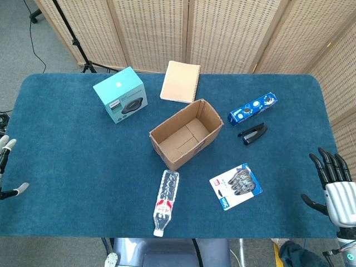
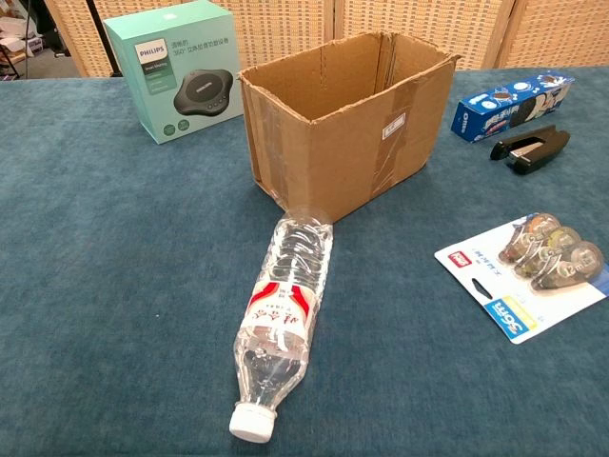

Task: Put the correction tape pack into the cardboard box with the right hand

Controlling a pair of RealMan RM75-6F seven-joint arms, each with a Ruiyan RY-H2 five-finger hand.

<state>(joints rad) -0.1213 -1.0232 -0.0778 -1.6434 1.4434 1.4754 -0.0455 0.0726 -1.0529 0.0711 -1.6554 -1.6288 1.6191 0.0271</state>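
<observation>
At the table's right edge I see my right hand (image 1: 336, 189) with fingers spread, holding nothing, well apart from the correction tape pack (image 1: 236, 186), which lies flat near the open cardboard box (image 1: 186, 133). My left hand (image 1: 6, 167) looks empty too.

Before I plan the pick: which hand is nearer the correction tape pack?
Right. The right hand hangs open at the table's right edge, just beyond the correction tape pack. The left hand sits at the far left edge, past the bottle.
</observation>
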